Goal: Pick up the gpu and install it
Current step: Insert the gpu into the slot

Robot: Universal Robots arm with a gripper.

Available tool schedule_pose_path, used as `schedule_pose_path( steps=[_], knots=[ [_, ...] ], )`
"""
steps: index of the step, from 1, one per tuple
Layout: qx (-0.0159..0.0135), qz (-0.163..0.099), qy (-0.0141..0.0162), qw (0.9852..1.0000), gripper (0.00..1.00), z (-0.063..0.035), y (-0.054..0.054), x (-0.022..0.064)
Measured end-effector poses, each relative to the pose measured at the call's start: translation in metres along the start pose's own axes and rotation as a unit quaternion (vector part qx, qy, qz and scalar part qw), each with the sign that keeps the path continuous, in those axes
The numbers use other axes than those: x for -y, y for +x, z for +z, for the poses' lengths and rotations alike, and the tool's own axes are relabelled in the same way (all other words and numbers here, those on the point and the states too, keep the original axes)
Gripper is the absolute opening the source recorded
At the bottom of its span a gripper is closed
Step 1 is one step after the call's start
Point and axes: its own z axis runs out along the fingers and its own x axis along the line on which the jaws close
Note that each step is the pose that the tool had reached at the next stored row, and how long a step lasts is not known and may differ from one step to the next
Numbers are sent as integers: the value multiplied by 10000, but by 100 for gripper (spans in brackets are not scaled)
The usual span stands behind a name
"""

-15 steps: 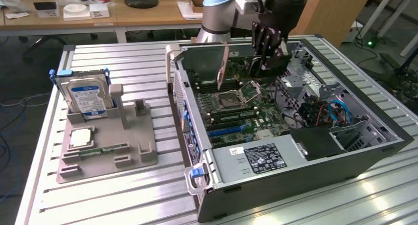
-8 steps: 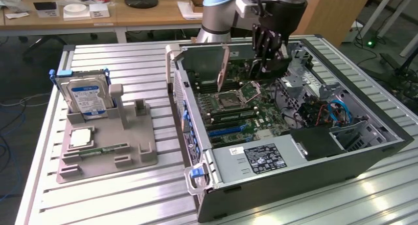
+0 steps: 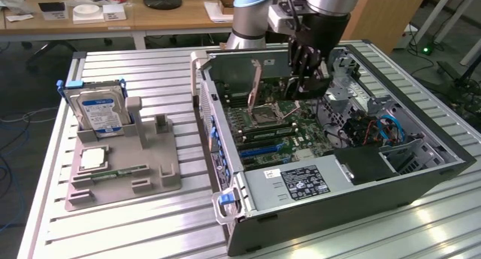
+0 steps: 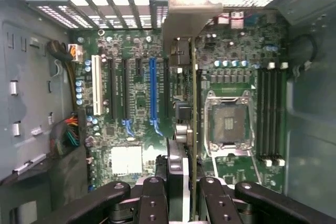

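gpu (image 4: pixel 184 51) in gripper (image 4: pixel 178 192) over motherboard (image 4: pixel 131 98), cpu socket (image 4: pixel 227 121) beside

fingers (image 3: pixel 301 61) above motherboard (image 3: pixel 272 130), open case (image 3: pixel 421 175), hard drive (image 3: pixel 101 110)

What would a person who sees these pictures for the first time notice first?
An open PC case lies on the table, and the arm reaches down into it. The gripper is shut on the gpu, held edge-on above the motherboard. On the exterior view's left, a hard drive stands in a grey holder.
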Motion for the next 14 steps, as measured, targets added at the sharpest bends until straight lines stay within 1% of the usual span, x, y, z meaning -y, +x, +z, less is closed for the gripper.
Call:
schedule_pose_path(
  steps=[2, 7, 12, 14],
  knots=[
    [0, 1, 1, 10000, 28, 36, 19, -6],
    [0, 0, 0, 10000, 28, 126, 27, -120],
    [-1, 1, 0, 10000, 28, 215, 47, -128],
    [-1, -1, 0, 10000, 28, 251, 50, -157]
  ],
)
